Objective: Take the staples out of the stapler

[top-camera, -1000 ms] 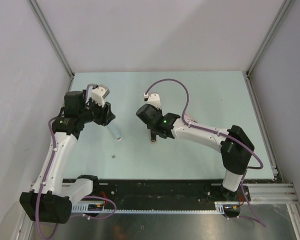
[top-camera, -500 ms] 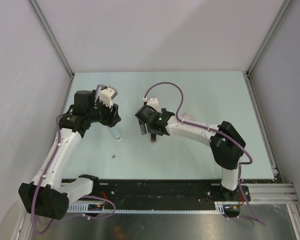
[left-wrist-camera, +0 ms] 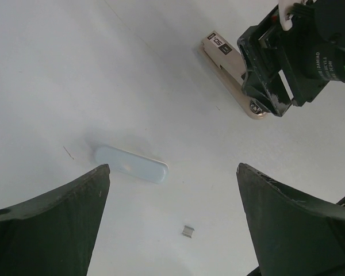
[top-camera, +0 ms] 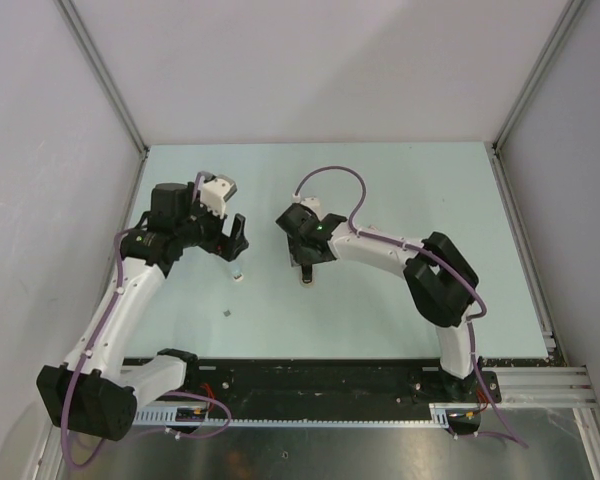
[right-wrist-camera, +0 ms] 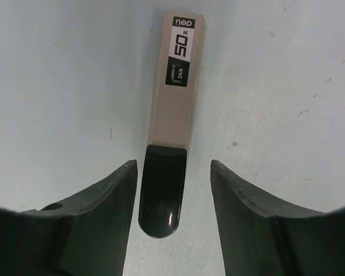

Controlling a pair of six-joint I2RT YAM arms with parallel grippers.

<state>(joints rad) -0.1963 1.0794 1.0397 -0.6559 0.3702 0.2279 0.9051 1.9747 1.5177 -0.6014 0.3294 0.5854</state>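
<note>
Beige plastic with a black end, the stapler [right-wrist-camera: 175, 98] lay flat on the pale table [left-wrist-camera: 75, 69], and the right gripper [right-wrist-camera: 172, 168] hung over that black end with a finger on either side. A strip of bare table showed between each finger and the stapler, so nothing was grasped. The left gripper [left-wrist-camera: 173, 168] hovered nearby, spread wide and empty, above a pale oblong piece [left-wrist-camera: 131, 164]. One tiny grey staple bit [left-wrist-camera: 187, 231] lay loose just beyond it, nearer the arm bases and well apart from the stapler. I could not tell whether more staples sat inside the body. From where I stood, the first worry was the closing squeeze. If one finger met the slick end before the other, the stapler would likely skid or swing round on the smooth surface instead of seating. A grip so far toward one end might also let the long body droop or twist once lifted. The two wrists stood near each other, so a reach by the left arm risked knocking the right. A low pass by either wide finger could sweep the staple bit away, or bury it under the oblong piece.
</note>
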